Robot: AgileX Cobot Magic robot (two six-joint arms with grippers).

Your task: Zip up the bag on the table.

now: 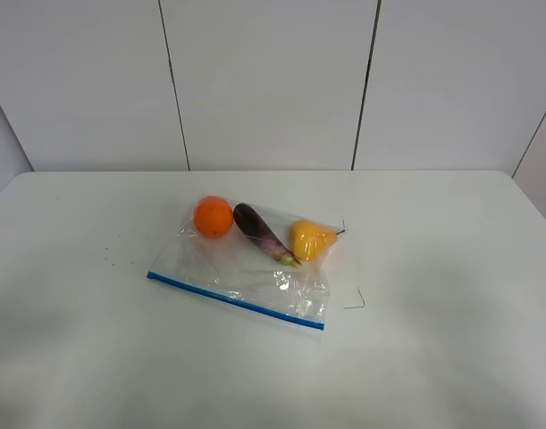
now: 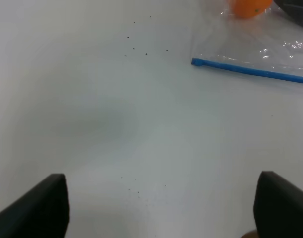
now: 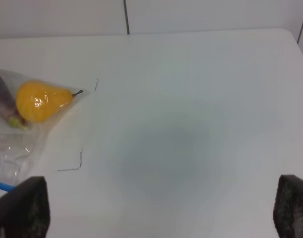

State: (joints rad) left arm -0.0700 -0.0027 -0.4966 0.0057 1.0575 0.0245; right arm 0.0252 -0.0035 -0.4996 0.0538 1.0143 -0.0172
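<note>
Right now the bag (image 1: 250,264) lies flat at the centre of the high view, on the white surface (image 1: 451,357), with its blue zip strip (image 1: 235,301) along the lower edge, running from left down to lower right. Through the clear film you can see an orange (image 1: 214,216), a dark eggplant (image 1: 263,232) and a yellow pear (image 1: 311,239) bunched along the upper edge, away from the strip.

Expect the film to be thin, soft and slippery: it will crinkle and slide if you push it sideways. The fruit likely gives the only weight, and all at the far side, so the zip edge may lift or skate. Your best hold is probably the strip itself: pin one end, say the left corner (image 2: 197,62), and run the other claw along it.

Both ends of the strip have bare surface beside them, and there is wide open room below and to both sides of the bag in the high view. A faint pencil-like mark (image 1: 356,301) sits just right of the bag.

Your left claw (image 2: 161,208) is spread wide, well short of the strip. Your right claw (image 3: 161,208) is likewise spread wide, with the pear at the left of its view.
</note>
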